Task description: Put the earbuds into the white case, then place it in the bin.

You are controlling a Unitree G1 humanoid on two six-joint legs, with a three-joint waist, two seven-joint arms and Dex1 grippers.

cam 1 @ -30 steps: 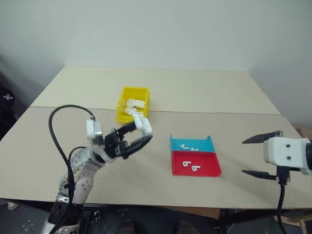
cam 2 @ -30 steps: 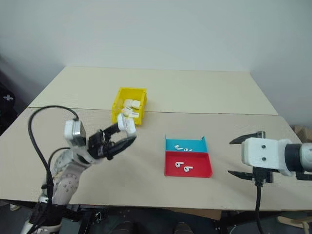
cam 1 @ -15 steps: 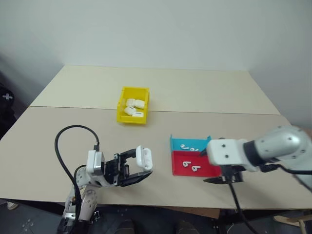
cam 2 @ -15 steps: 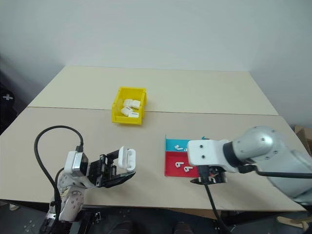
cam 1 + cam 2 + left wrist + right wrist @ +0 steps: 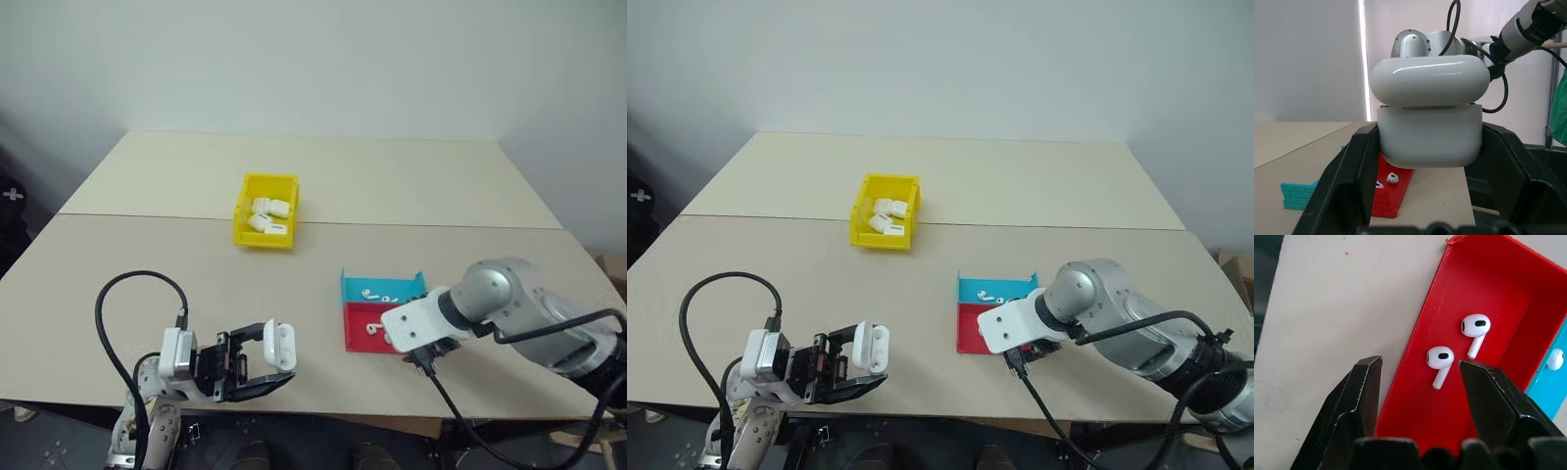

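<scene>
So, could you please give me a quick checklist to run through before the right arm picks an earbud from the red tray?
1. Small glossy white case clamped between left gripper fingers: ok.
2. Case lid flipped open: ok.
3. Two tiny white earbuds lying in shallow red plastic tray: ok.
4. Right gripper fingers spread above the tray: ok.
5. Nearer earbud centred between the fingers: not ok, it sits toward one finger.
6. Bright yellow rectangular bin has room: cannot tell, white cases already inside.
</scene>
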